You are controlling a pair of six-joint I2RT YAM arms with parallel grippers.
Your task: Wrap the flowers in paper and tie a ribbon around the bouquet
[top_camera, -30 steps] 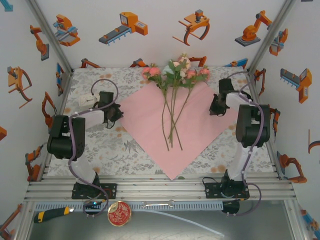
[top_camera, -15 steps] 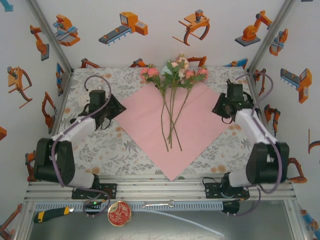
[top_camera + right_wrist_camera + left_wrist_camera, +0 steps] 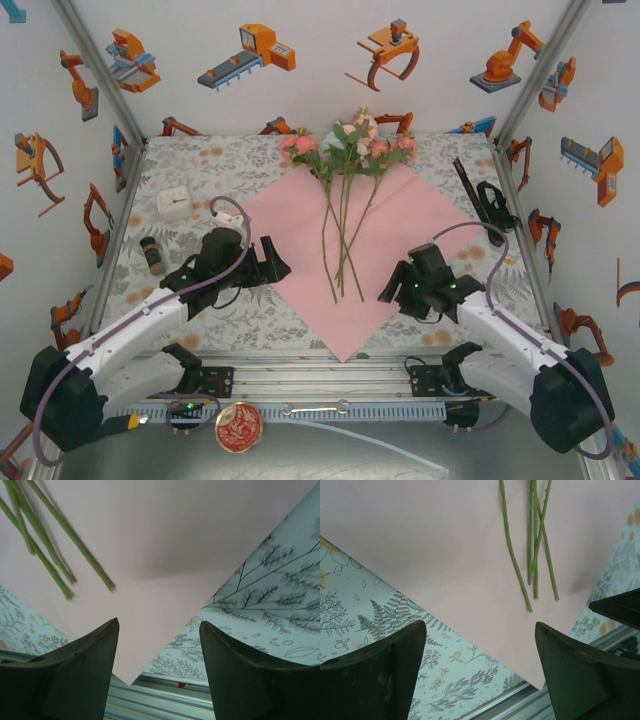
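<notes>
Flowers [image 3: 350, 150] lie loose on pink paper [image 3: 420, 215]; L hand [image 3: 280, 268] and R hand [image 3: 390, 288] both spread, empty.

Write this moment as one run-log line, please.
paper: flat, pink face up | flowers: lying on paper, unwrapped | left gripper: open, empty | right gripper: open, empty
</notes>
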